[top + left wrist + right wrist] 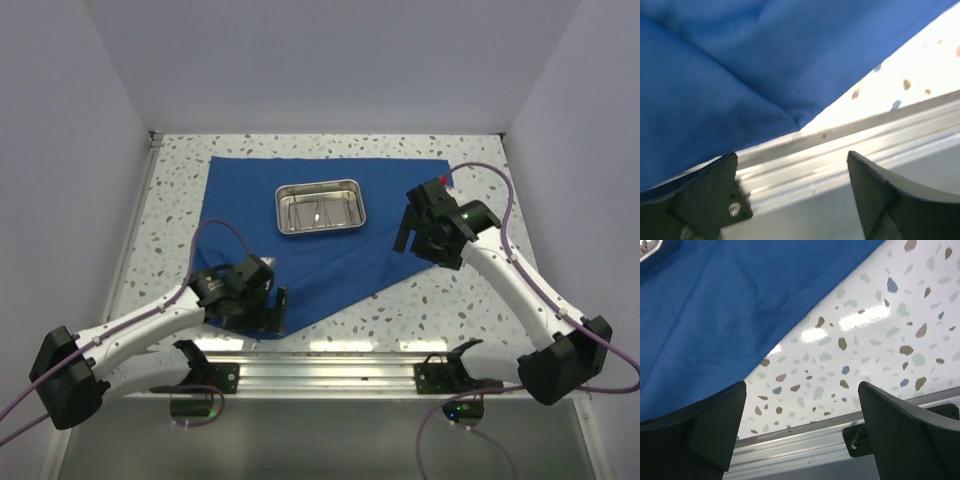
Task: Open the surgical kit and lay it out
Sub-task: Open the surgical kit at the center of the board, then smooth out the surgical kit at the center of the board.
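Royal-blue cloth wrap (330, 255) is seen from above opened out flat on the speckled table (450, 300), with the steel tray (320, 184) uncovered near its middle. Slim silver instruments (322, 213) lie inside the tray; tweezers and clamps cannot be told apart at this size. The unwrapping is judged done, and the laying out of the instruments is judged not yet begun. The left gripper (279, 308) is placed at the wrap's near corner, the right gripper (408, 228) at its right edge.

From the left wrist, the fingers (710, 195) are shown spread with nothing between them, and the creased cloth corner lies by the aluminium rail (880, 130).

From the right wrist, the fingers (705, 430) are likewise parted and empty, with bare table and the cloth edge beyond them.
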`<action>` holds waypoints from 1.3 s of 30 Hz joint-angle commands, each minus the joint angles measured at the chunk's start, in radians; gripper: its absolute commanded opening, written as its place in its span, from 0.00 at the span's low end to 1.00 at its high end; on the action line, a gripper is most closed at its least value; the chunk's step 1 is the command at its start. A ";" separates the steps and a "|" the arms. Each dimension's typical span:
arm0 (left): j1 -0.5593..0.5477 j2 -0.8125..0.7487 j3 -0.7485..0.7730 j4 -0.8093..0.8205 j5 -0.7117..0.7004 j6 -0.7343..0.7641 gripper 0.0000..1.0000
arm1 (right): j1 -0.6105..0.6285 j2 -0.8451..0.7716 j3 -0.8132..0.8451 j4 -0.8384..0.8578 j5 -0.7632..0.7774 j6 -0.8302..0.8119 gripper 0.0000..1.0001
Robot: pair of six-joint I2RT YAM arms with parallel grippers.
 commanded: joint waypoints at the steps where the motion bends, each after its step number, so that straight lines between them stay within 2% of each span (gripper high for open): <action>1: -0.015 0.012 0.018 -0.146 0.047 0.027 1.00 | 0.002 -0.065 -0.046 -0.054 -0.070 0.083 0.99; 4: -0.015 0.045 0.053 -0.134 0.018 0.063 1.00 | 0.001 -0.105 -0.150 -0.036 -0.085 0.100 0.99; 9: -0.015 0.149 0.260 -0.028 0.026 0.105 1.00 | 0.001 -0.090 -0.377 0.160 -0.122 0.149 0.99; 14: -0.015 0.265 0.401 -0.008 0.029 0.146 1.00 | -0.024 -0.113 -0.500 0.393 -0.101 0.177 0.99; 16: -0.015 0.289 0.408 -0.011 0.036 0.168 1.00 | -0.047 -0.128 -0.527 0.491 -0.089 0.188 0.99; 20: -0.015 0.266 0.389 -0.011 0.027 0.192 1.00 | -0.172 -0.102 -0.590 0.618 -0.095 0.212 0.98; 26: -0.015 0.257 0.406 -0.044 0.013 0.238 1.00 | -0.196 0.065 -0.561 0.707 -0.032 0.249 0.94; 29: -0.014 0.260 0.417 -0.058 0.004 0.252 1.00 | -0.194 0.138 -0.561 0.766 -0.023 0.276 0.87; 34: -0.014 0.253 0.412 -0.071 0.007 0.269 1.00 | -0.194 0.232 -0.566 0.851 0.000 0.312 0.63; 37: -0.014 0.243 0.400 -0.075 0.006 0.280 1.00 | -0.196 0.266 -0.555 0.857 0.003 0.313 0.41; 38: -0.014 0.242 0.395 -0.075 0.004 0.283 1.00 | -0.194 0.275 -0.550 0.853 0.010 0.315 0.26; 39: -0.014 0.242 0.394 -0.077 0.001 0.289 1.00 | -0.194 0.275 -0.550 0.845 0.011 0.318 0.19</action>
